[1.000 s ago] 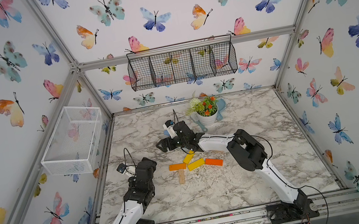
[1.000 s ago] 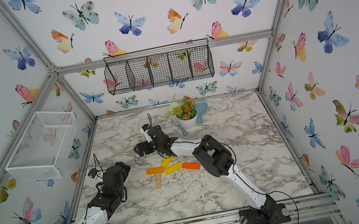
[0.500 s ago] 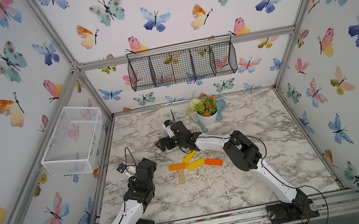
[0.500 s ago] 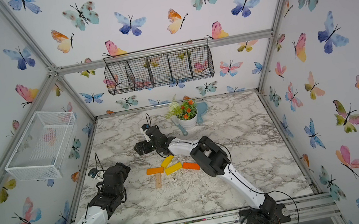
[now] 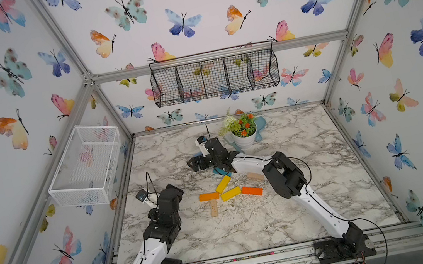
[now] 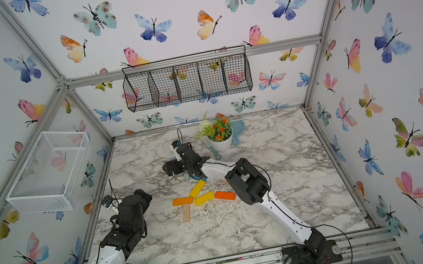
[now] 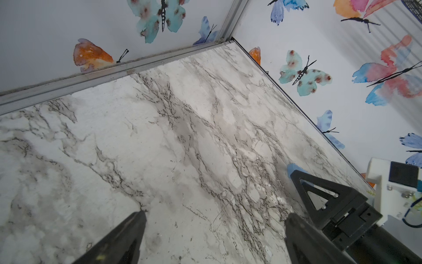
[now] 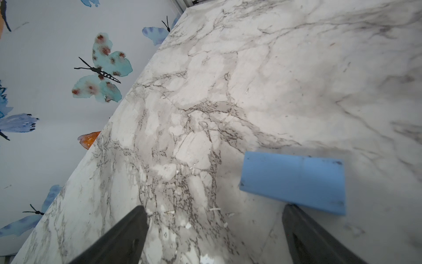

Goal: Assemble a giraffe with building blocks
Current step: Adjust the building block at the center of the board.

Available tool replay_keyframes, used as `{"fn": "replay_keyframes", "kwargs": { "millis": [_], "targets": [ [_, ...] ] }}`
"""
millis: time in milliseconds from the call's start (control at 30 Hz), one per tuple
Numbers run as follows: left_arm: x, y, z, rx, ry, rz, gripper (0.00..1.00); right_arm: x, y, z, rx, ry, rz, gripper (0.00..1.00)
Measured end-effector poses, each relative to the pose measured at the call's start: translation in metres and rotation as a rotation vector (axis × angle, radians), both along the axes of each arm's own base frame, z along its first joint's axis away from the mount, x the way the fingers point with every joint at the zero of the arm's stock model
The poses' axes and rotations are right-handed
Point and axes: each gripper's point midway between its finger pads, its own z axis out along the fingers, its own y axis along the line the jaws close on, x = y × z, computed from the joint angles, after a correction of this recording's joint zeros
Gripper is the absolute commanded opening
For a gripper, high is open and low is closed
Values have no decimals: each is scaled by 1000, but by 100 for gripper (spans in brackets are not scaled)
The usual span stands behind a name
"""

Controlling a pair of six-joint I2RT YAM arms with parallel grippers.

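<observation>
On the marble table lie building blocks in a loose group: an orange block, a tilted yellow block, a second yellow, a second orange and a plain wood block. Another plain wood block lies by the right forearm. A teal block peeks from under that arm. My right gripper is open over bare marble. The light-blue block lies flat just outside one of its fingers. My left gripper is open and holds nothing, left of the group. No giraffe figure stands assembled.
A white flower pot, a teal brush and a blue scoop stand at the back. A white wire basket hangs on the left wall, a black one on the back wall.
The right arm has shifted a little toward the back, and a plain wood block now shows beside its forearm. The left arm has stayed put.
</observation>
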Motion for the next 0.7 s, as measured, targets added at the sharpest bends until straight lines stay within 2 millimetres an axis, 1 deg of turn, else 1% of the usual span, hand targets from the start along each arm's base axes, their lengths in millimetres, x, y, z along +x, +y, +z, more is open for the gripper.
{"fn": "replay_keyframes", "kwargs": {
  "millis": [233,333,400,500,533,600,633,667,700],
  "targets": [
    [3,-1,-14,26,62,-5,98,7,-6,0,-6,-14,8,98],
    [4,-2,-19,36,83,-10,98,1,-8,2,-8,-8,31,98],
    [5,-3,-21,42,94,-17,98,-7,-17,4,-36,-2,40,98],
    [7,-6,-21,40,89,-38,98,-20,-36,22,-100,-36,56,99],
    [9,-9,-20,37,80,-55,98,-23,-43,32,-126,-65,59,98],
    [11,-15,-21,30,67,-93,98,-29,-57,55,-169,-127,64,92],
    [12,-18,-21,28,62,-115,98,-31,-64,65,-190,-158,67,86],
    [13,-23,-22,25,60,-146,98,-33,-69,73,-211,-188,71,78],
    [15,-27,-23,22,58,-174,97,-34,-73,77,-230,-206,74,71]
  ]
}}
